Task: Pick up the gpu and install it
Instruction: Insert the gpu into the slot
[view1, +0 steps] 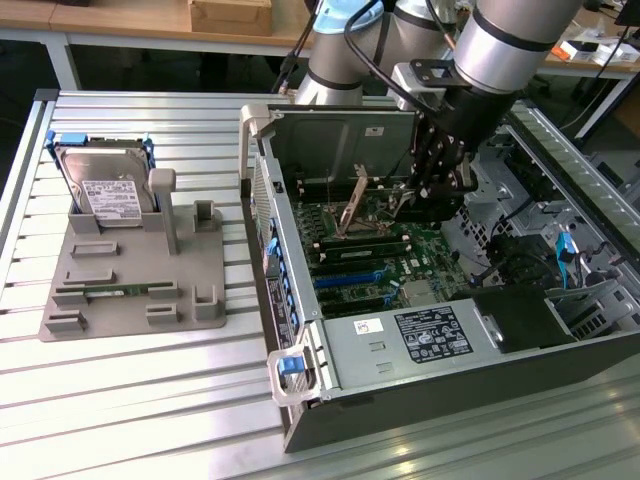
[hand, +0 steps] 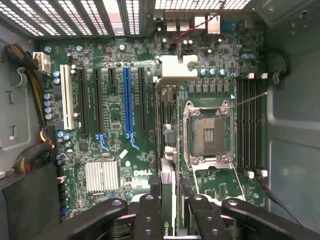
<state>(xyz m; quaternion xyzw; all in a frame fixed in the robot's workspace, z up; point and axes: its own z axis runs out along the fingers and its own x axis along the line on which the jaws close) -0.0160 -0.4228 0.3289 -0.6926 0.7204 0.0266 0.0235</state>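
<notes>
Open computer case (view1: 300, 330) on slatted table (view1: 130, 400), motherboard (hand: 115, 125) exposed. Gripper (hand: 170, 210) inside case above board, clamped on gpu (hand: 168, 185), card held edge-on between fingers (hand: 150, 215) beside CPU socket (hand: 209, 131). Hard drive (view1: 105, 190) upright in grey holder (view1: 130, 280).

my claw (view1: 437, 185): 1 | card (hand: 167, 195) held in it: 1 | computer case (view1: 420, 385): 1 | hard drive (view1: 108, 188): 1 | grey holder tray (view1: 130, 285): 1 | blue slots (hand: 126, 105) on board: 1 | white slots (hand: 65, 97): 1
</notes>
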